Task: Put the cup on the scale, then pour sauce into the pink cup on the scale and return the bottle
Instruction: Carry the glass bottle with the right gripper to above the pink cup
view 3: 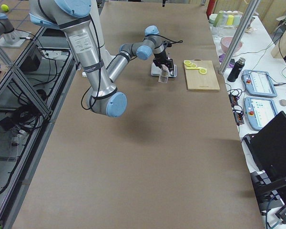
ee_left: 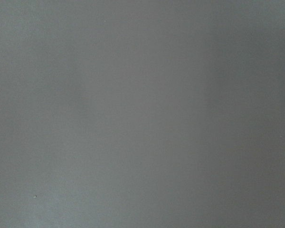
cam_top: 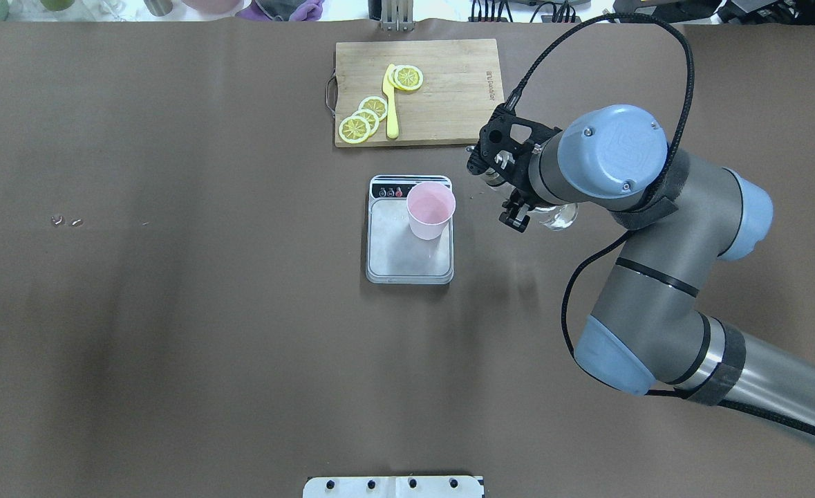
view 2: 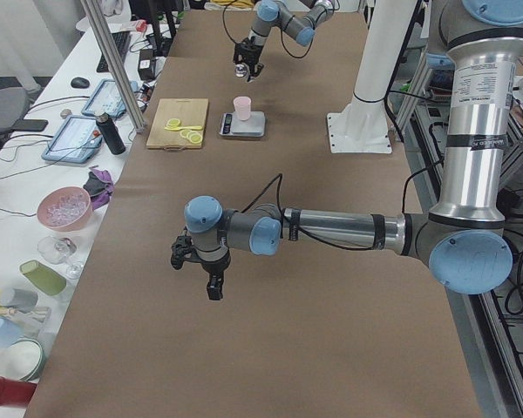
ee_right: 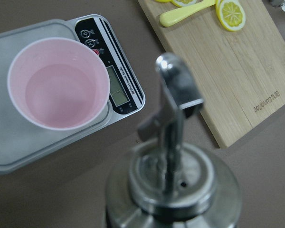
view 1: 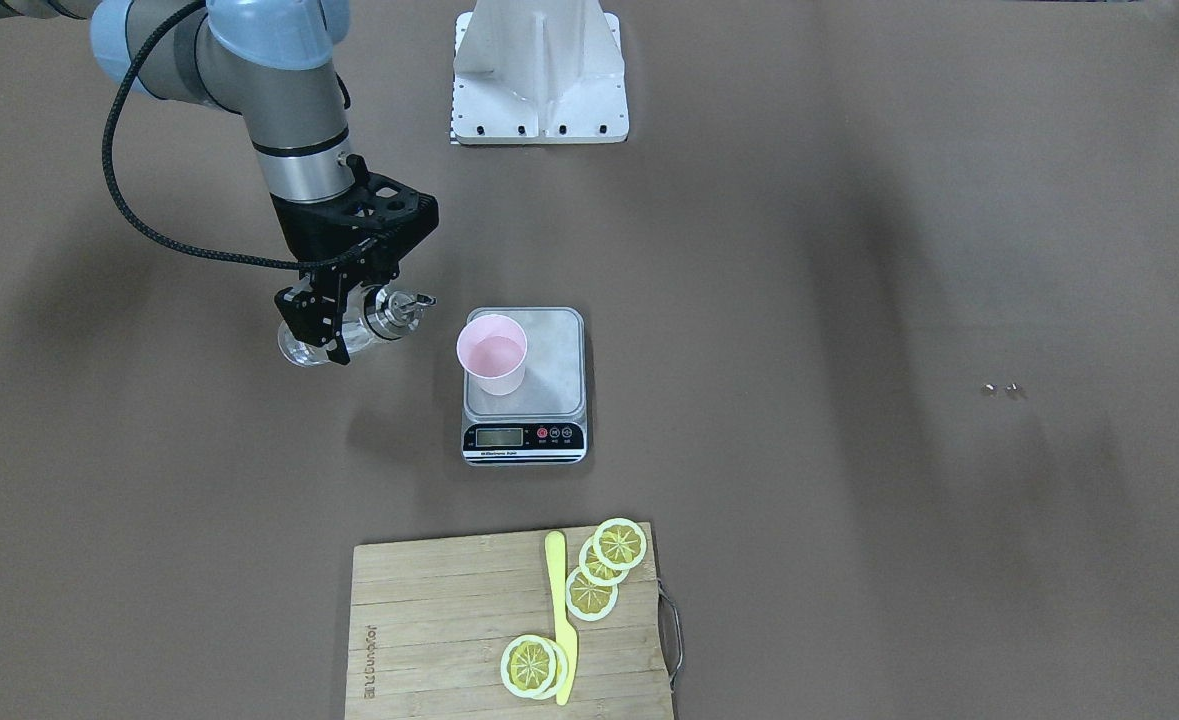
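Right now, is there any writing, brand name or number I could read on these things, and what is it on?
Cutting board: a brand is burned into one corner, but the letters are too blurred to read with confidence.
Scale: there is a line of small print under the screen, too small to read.
Screen: no legible number.
Buttons: tiny signs, unreadable.
Cup and bottle: no writing visible.

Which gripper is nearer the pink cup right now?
Right. The right gripper holds the bottle just beside the scale bearing the cup; the left gripper hangs far away along the table.
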